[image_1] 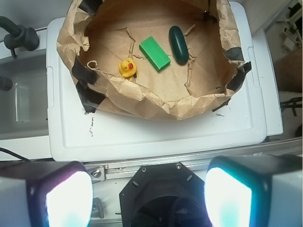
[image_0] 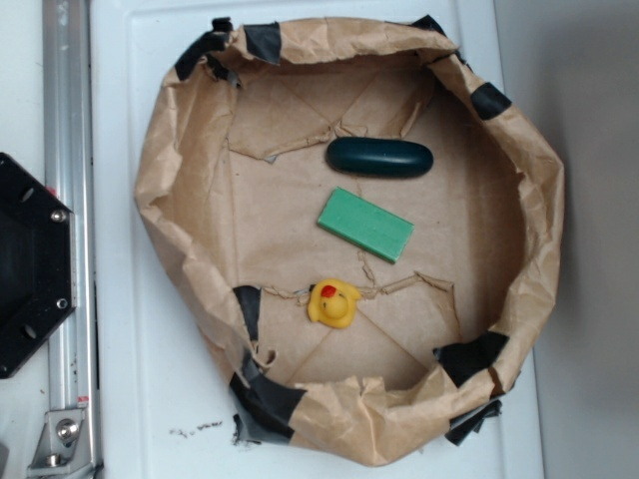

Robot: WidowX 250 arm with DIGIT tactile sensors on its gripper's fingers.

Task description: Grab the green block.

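The green block is a flat bright green slab lying in the middle of a brown paper bowl. It also shows in the wrist view, far from the gripper. My gripper is open and empty, its two fingers wide apart, high above the robot base and well outside the bowl. The gripper does not show in the exterior view.
A dark teal oval capsule lies just beyond the block and a yellow duck just before it. The bowl has tall crumpled walls with black tape patches. It sits on a white board. The black robot base and a metal rail are at the left.
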